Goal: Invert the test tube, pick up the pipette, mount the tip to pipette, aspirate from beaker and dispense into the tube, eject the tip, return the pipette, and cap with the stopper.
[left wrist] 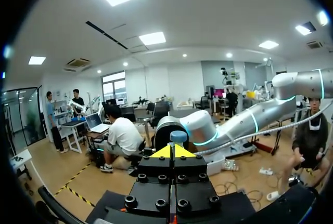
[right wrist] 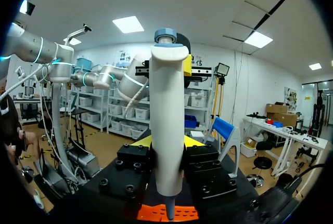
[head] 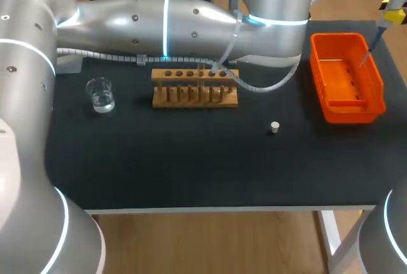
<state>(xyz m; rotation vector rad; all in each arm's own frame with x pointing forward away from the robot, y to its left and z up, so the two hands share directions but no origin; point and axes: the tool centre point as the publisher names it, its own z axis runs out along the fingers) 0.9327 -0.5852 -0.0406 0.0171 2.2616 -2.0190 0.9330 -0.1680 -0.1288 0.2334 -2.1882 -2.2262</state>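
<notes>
Pipette (right wrist: 166,120) pinched upright between right gripper (right wrist: 167,143) fingers, its lower end over orange bin (head: 337,35); upper part cut off in head view. Left gripper (left wrist: 171,151) tips pressed together. Rack (head: 194,96) partly hidden by cable.

Lab, wooden tube rack (head: 194,94), glass beaker (head: 100,95)

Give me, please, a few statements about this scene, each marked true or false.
1. The right end effector grips the pipette. True.
2. The stopper sits inside the orange bin. False: it lies on the table, between the wooden rack and the bin.
3. The beaker stands to the left of the wooden rack. True.
4. The pipette's lower end hangs over the beaker. False: it hangs over the orange bin.
</notes>
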